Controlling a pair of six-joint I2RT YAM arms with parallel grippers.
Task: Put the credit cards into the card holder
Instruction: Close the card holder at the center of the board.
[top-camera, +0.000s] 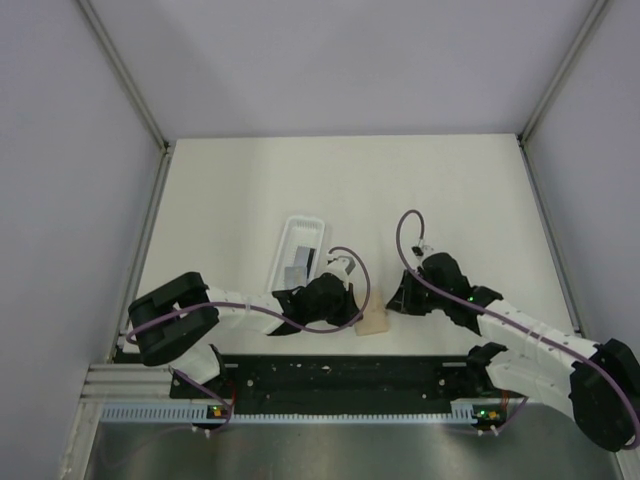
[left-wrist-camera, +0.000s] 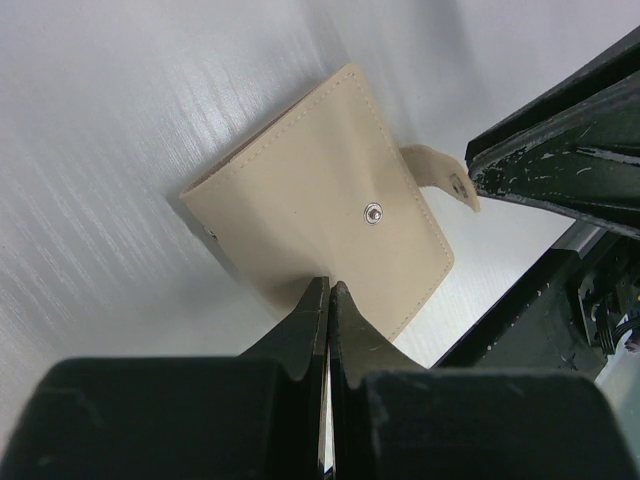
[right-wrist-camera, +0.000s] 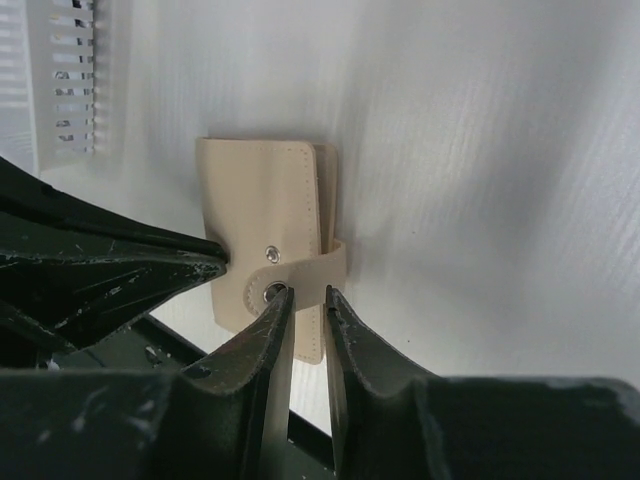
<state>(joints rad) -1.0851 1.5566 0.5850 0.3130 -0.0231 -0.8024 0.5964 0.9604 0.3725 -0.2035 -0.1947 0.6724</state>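
The tan card holder (top-camera: 376, 323) lies closed near the table's front edge, between my two grippers. In the left wrist view the card holder (left-wrist-camera: 320, 200) shows its snap dot, and its closing tab (left-wrist-camera: 435, 165) is unfastened. My left gripper (top-camera: 354, 309) is shut, its tips (left-wrist-camera: 328, 287) over the holder's near edge. My right gripper (top-camera: 400, 298) is narrowly open, its tips (right-wrist-camera: 307, 292) at the tab (right-wrist-camera: 310, 268) of the holder (right-wrist-camera: 265, 195). I cannot tell whether they touch. The grey credit cards (top-camera: 300, 262) lie in a white basket (top-camera: 305, 218) behind the left gripper.
A black mounting rail (top-camera: 330, 375) runs along the near table edge just below the card holder. Enclosure walls stand at the left, right and back. The white slotted basket shows at the top left of the right wrist view.
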